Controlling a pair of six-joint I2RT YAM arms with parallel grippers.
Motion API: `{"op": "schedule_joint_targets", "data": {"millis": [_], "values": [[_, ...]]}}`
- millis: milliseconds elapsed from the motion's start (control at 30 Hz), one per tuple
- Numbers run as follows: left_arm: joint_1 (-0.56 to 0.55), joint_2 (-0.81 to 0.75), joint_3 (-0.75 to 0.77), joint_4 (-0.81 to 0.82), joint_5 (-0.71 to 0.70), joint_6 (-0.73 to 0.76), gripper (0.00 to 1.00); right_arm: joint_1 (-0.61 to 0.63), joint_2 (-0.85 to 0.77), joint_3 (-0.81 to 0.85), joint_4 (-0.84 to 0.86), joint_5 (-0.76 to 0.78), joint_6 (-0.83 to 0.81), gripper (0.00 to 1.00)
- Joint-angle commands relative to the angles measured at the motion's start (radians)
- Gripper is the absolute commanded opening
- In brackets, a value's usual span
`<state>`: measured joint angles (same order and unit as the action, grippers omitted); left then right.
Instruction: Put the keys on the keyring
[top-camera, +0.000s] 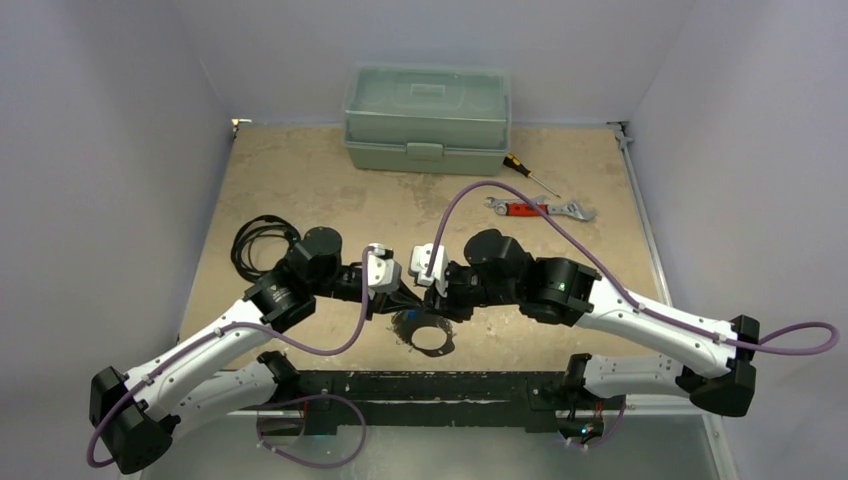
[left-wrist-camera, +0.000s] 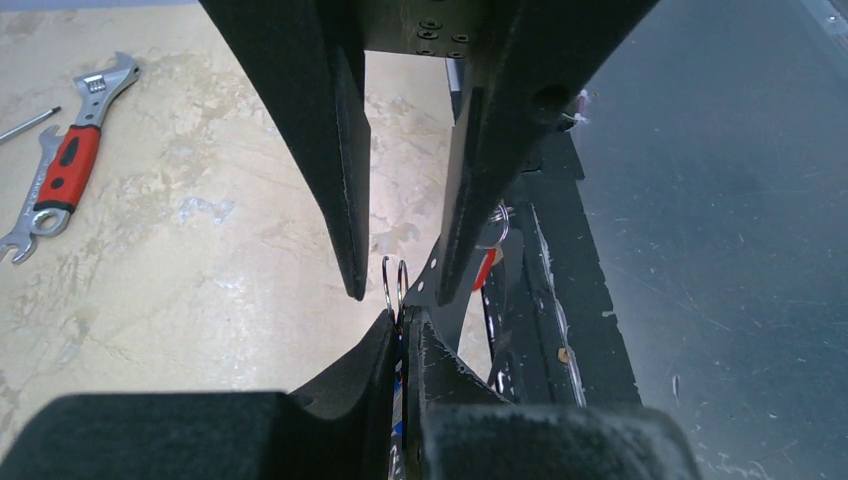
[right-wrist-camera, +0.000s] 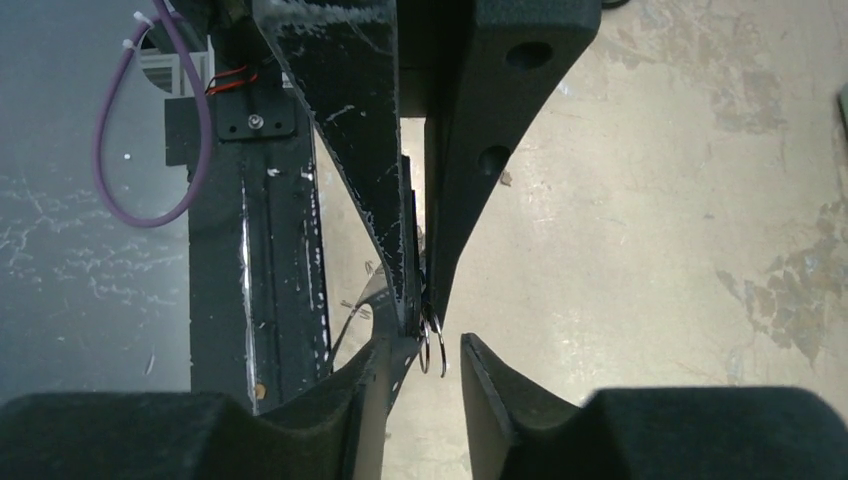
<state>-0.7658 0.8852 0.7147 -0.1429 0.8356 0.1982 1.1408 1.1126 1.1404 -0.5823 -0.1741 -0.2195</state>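
Left pincer (left-wrist-camera: 403, 322) clamping key (left-wrist-camera: 399, 388), right pincer (right-wrist-camera: 430, 342) parted

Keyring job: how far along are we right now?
Done: nothing I can confirm; no view shows a key threaded on. In hand: the left tool is shut on a thin key tag, with its small wire ring poking past the tips. The right tool stands open around that ring. Left: the threading itself. The wrench lies off to the side.
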Motion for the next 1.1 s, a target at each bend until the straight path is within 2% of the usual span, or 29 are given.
{"op": "schedule_joint_targets", "data": {"millis": [0, 100, 300, 567, 733, 867, 1067], "values": [[0.003, -0.011, 0.045, 0.052, 0.065, -0.019, 0.00, 0.008, -0.019, -0.002, 0.039, -0.010, -0.028, 0.31], [0.003, -0.010, 0.043, 0.055, 0.068, -0.022, 0.00, 0.008, -0.011, -0.002, 0.041, -0.016, -0.030, 0.22], [0.003, -0.006, 0.039, 0.060, 0.071, -0.026, 0.00, 0.008, -0.005, -0.003, 0.039, -0.027, -0.032, 0.18], [0.003, -0.013, 0.041, 0.061, 0.064, -0.028, 0.00, 0.010, -0.041, -0.019, 0.089, -0.104, -0.050, 0.03], [0.003, -0.037, 0.047, 0.060, 0.042, -0.025, 0.00, 0.031, -0.053, -0.045, 0.115, -0.065, -0.037, 0.00], [0.003, -0.054, 0.049, 0.059, 0.024, -0.022, 0.11, 0.041, -0.066, -0.056, 0.137, -0.033, -0.032, 0.00], [0.002, -0.084, 0.056, 0.048, -0.030, -0.009, 0.52, 0.051, -0.124, -0.091, 0.215, 0.003, -0.025, 0.00]]}}
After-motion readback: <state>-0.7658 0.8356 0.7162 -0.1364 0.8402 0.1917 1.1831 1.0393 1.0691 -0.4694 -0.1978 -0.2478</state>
